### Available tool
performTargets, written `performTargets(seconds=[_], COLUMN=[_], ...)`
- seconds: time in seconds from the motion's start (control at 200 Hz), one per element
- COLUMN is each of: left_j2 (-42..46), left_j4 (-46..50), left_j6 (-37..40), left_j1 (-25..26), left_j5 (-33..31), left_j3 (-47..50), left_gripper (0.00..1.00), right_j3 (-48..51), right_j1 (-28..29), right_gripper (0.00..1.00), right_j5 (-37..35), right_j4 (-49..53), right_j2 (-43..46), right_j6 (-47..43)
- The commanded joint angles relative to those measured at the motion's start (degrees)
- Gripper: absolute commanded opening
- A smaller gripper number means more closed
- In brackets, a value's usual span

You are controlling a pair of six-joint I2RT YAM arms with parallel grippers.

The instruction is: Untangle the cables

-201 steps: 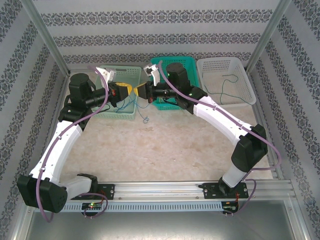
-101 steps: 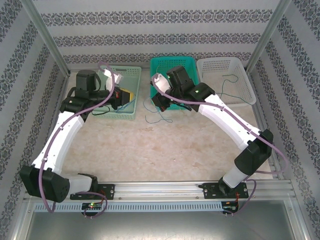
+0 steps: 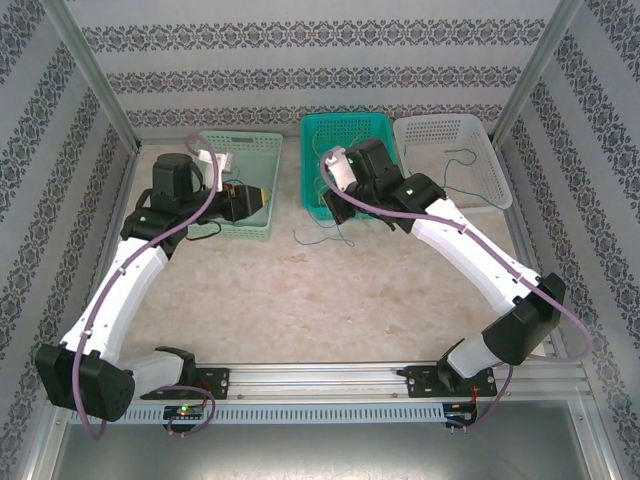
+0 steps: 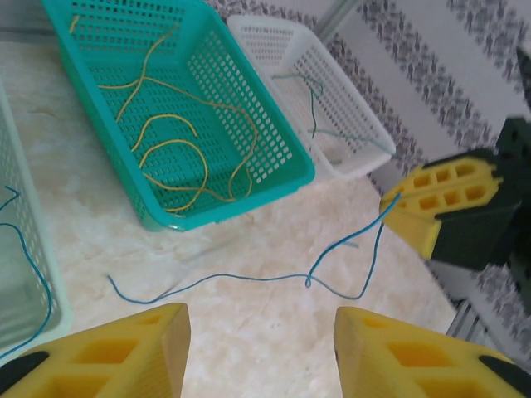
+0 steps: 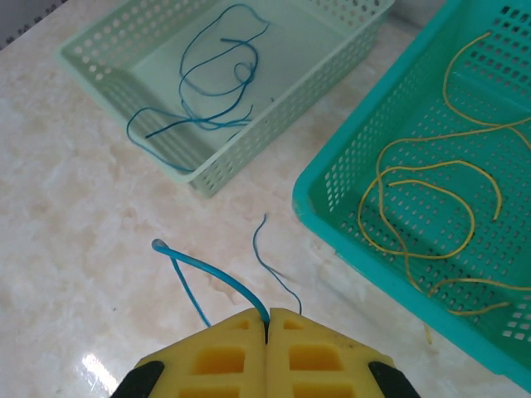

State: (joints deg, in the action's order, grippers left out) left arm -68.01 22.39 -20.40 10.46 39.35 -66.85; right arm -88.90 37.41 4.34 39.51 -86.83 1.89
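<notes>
- Right tool [image 5: 267,322], just in front of the teal basket [image 5: 332,178], has its pads pressed together on a blue cable [image 5: 217,280]. The strand leaves the tips in a short arc and trails over the worktop [image 5: 83,249] along that basket's front wall.
- Left tool [image 4: 261,332], to the left of the teal basket, stands spread with nothing between its pads.
- Sorted so far, by the look of it: yellow cables [image 5: 415,199] lie inside the teal basket, blue cables [image 5: 207,116] inside the pale green basket [image 5: 282,108] to its left, and a dark green cable [image 4: 313,104] inside the white basket [image 4: 348,170] to its right.
- The step in hand seems to be carrying the pinched strand to the pale green basket.
- To do it well, lift high enough that the hanging tail clears the teal basket's corner, since the mesh could snag a thin wire.
- A second thin blue strand lies beside the pinch; I cannot tell whether it is the same cable's other end.
- Release only once most of the length is past the pale green basket's rim, or the tail may slide back out.
- Open worktop in front of the teal basket gives a free path leftward, though the left tool sits near the drop spot, so the two arms need space from each other.
</notes>
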Motion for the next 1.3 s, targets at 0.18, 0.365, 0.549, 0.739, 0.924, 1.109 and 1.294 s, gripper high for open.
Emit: performTargets(seconds=[0.18, 0.365, 0.549, 0.739, 0.924, 1.109, 1.294], left_j2=[-1.0, 1.7, 0.9, -0.2, -2.1, -5.8, -6.3], left_j4=[-19.0, -26.8, -46.3, -51.5, -55.8, -62.1, -63.9], left_j6=[-36.5, -49.9, -68.2, -74.4, -78.5, -83.5, -85.8], left_j1=[0.2, -0.3, -0.2, 1.5, 2.3, 3.9, 4.6], left_j5=[1.2, -2.8, -3.1, -3.1, -3.4, -2.3, -1.9], left_j3=[5.8, 11.0, 19.4, 19.8, 19.6, 19.6, 19.4], left_gripper=[0.69, 0.85, 0.91, 0.94, 0.95, 0.94, 0.92], right_j3=[1.2, 2.7, 4.5, 5.3, 4.8, 2.7, -0.4], right_j1=[2.6, 3.8, 4.8, 7.8, 11.0, 13.8, 15.9], right_gripper=[0.00, 0.00, 0.00, 0.00, 0.00, 0.00, 0.00], right_j5=[-13.7, -21.4, -25.3, -27.8, -31.4, -36.6, -43.1], right_j4=[-4.0, -7.5, -13.5, -19.2, -23.6, -26.3, -27.3], right_j2=[0.3, 0.2, 0.4, -0.7, -3.0, -5.8, -9.5], right_j6=[1.8, 1.0, 1.8, 0.7, -0.9, -3.9, -8.0])
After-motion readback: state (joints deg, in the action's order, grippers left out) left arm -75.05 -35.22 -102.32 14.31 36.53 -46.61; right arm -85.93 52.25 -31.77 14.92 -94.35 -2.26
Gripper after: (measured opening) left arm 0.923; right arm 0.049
